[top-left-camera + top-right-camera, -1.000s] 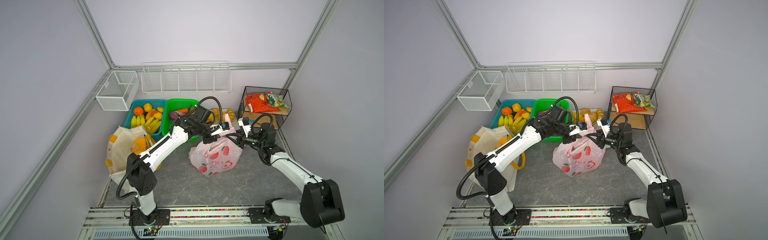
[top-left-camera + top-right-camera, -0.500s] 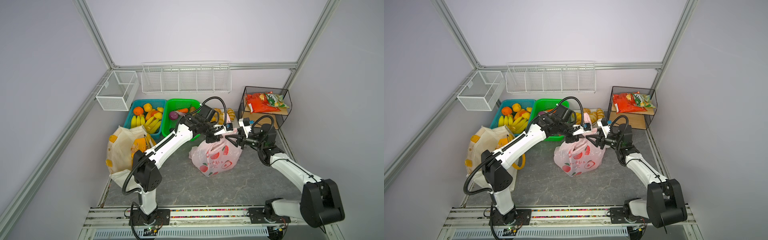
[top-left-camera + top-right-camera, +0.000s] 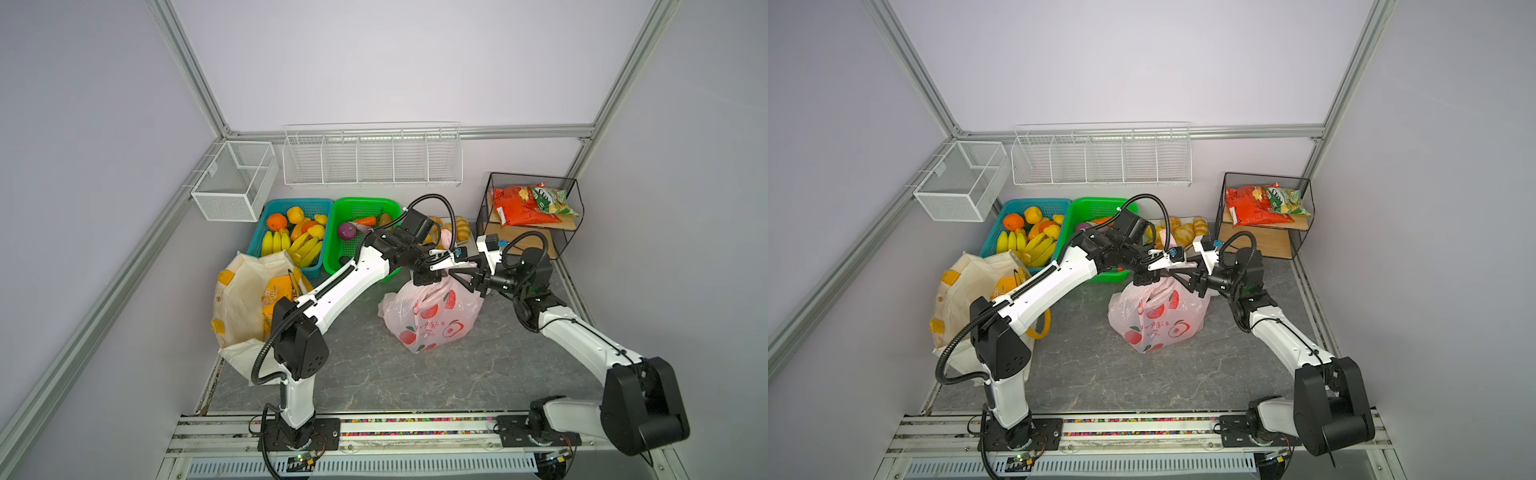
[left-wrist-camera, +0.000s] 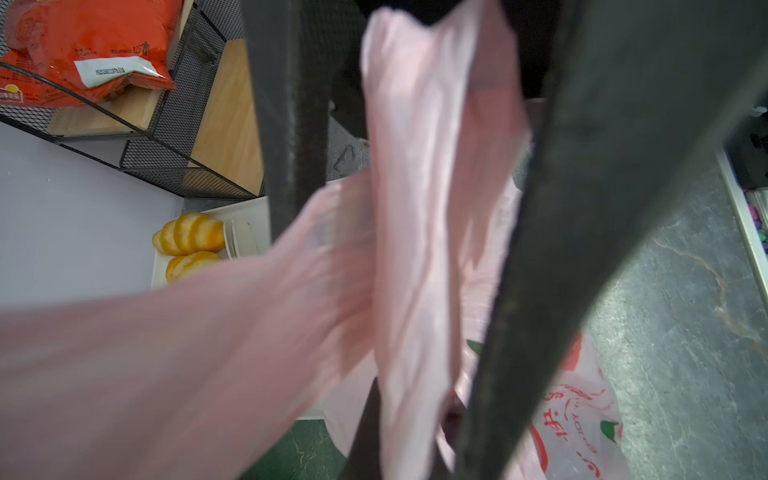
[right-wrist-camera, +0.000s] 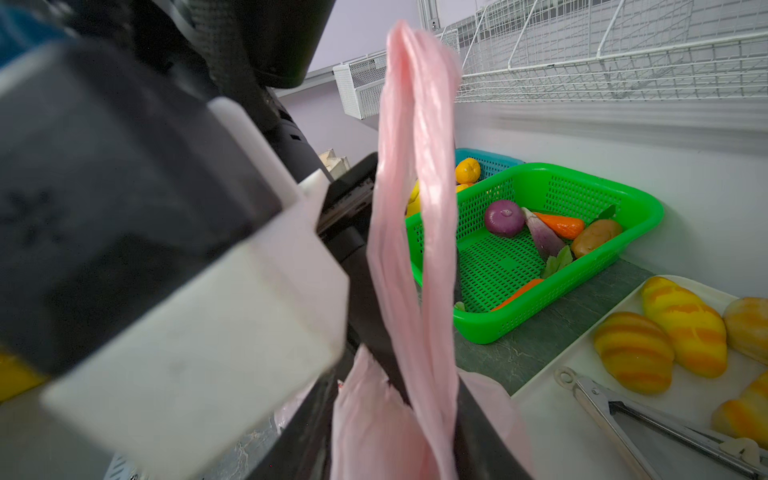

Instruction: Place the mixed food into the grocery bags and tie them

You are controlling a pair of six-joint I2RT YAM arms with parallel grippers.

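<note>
The pink grocery bag (image 3: 432, 318) (image 3: 1158, 322) stands full in the middle of the floor in both top views. My left gripper (image 3: 451, 259) (image 4: 415, 436) hovers over its mouth, shut on a pink handle (image 4: 415, 208). Facing it from the right is my right gripper (image 3: 457, 274) (image 5: 399, 436), its fingers apart, with the other handle loop (image 5: 415, 166) rising between them. The cream tote (image 3: 241, 299) lies at the left with an orange packet (image 3: 276, 293) inside. A purple onion (image 5: 504, 218) and an eggplant (image 5: 542, 239) lie in the green basket (image 3: 361, 205). Red and green snack packets (image 3: 523, 203) rest in the black wire rack.
A blue basket (image 3: 297, 204) of bananas and oranges sits beside the green one. A white tray (image 5: 561, 415) holds croissants (image 5: 633, 351) and metal tongs (image 5: 623, 415). White wire racks (image 3: 372, 156) hang on the back wall, and a smaller one (image 3: 235, 187) on the left wall.
My left gripper has shifted right over the bag's mouth, closer to the right gripper. The right gripper's fingers widened, then narrowed somewhat around the handle loop.
</note>
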